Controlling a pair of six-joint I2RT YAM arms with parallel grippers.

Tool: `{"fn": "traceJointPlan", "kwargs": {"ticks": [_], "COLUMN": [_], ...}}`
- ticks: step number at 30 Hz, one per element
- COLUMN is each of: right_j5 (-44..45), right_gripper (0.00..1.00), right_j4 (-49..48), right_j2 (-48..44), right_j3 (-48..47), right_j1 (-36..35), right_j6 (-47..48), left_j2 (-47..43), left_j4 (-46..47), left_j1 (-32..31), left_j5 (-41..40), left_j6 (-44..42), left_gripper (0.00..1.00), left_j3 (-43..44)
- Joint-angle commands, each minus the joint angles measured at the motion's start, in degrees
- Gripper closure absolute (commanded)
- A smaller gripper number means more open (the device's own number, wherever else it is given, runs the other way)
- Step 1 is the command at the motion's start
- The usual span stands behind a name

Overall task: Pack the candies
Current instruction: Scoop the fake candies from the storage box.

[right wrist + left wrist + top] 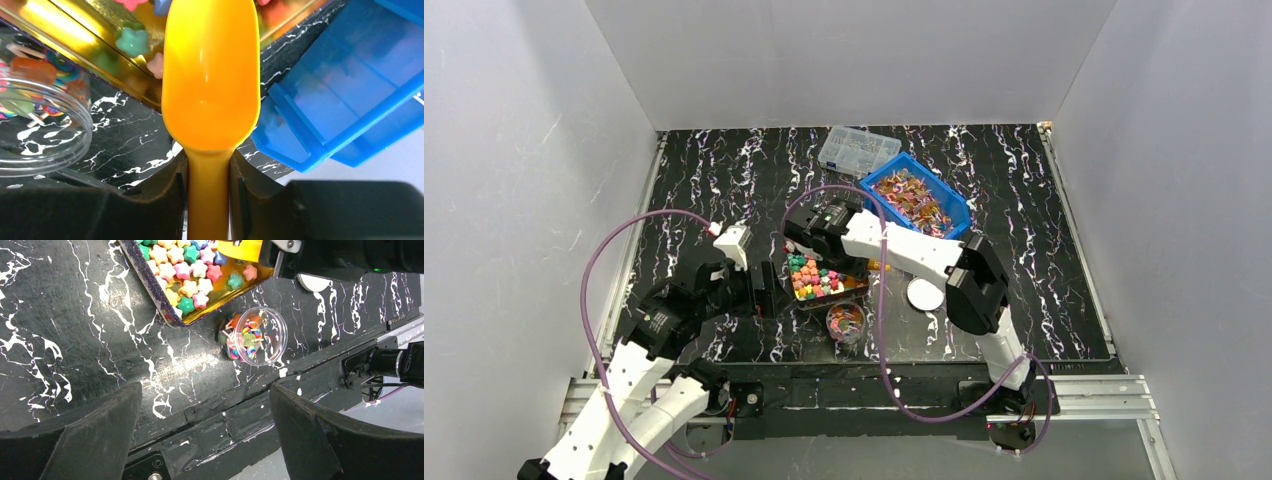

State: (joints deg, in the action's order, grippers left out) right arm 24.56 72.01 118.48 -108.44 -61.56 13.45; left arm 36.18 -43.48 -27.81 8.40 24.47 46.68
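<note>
The right gripper (209,170) has its two dark fingers pinched on the narrow handle of an orange scoop (210,90). The scoop's smooth, glossy bowl reaches out over the near edge of the tray (145,281). The star-shaped candies (185,270) lie just past its tip on the tray's mirror-like gold floor, chunky little pieces in pink, green, yellow, orange and blue. The left gripper (205,395) hangs over bare table with its fingers spread wide and nothing between them. The tray sits ahead of them and somewhat to the right, close by. A clear round jar (276,335) stands closer, just ahead of the gap between those fingers and just beside the tray's corner. It is open-topped and holds swirled candies on thin sticks (245,337). Farther back, a blue plastic bin (946,188) with straight walls holds a heap of shiny wrapped candies (911,198). A clear compartment box (858,149) touches or nearly touches its far corner. A flat white disc (925,294) lies to the right of the tray, under the right arm's forearm. The table (1044,230) is black with white marble veining and a raised rail along its near edge. It has open surface to the left and along the far right side. The tray, jar, bin and both grippers crowd the middle.
</note>
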Motion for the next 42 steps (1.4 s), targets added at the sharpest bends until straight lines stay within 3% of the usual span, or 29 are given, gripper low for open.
{"fn": "traceJointPlan", "kwargs": {"ticks": [1, 9, 17, 28, 42], "right_j5": [1.05, -1.99, -7.15, -14.54, -12.12], "right_gripper": [0.99, 0.99, 0.99, 0.99, 0.99], "right_j4": [1.76, 1.30, -5.90, -23.00, -37.92], "right_j2": [2.09, 6.35, 6.33, 0.11, -13.90], "right_j3": [-3.22, -7.20, -5.09, 6.29, 21.29], "right_j1": [-0.78, -1.63, -1.64, -1.11, -0.34], "right_j6": [-0.77, -0.84, -0.88, -3.32, -6.36], "left_j2": [-0.87, -0.85, -1.99, -2.87, -3.65], "left_j4": [0.13, 0.15, 0.15, 0.15, -0.02], "left_j1": [0.30, 0.26, 0.30, 0.30, 0.30], "left_j5": [0.60, 0.34, -0.72, -1.58, -2.77], "left_j6": [-0.42, -0.36, -0.15, 0.18, 0.50], "left_gripper": [0.02, 0.02, 0.02, 0.02, 0.02], "left_j3": [-0.66, -0.73, -0.96, -1.05, -1.06]}}
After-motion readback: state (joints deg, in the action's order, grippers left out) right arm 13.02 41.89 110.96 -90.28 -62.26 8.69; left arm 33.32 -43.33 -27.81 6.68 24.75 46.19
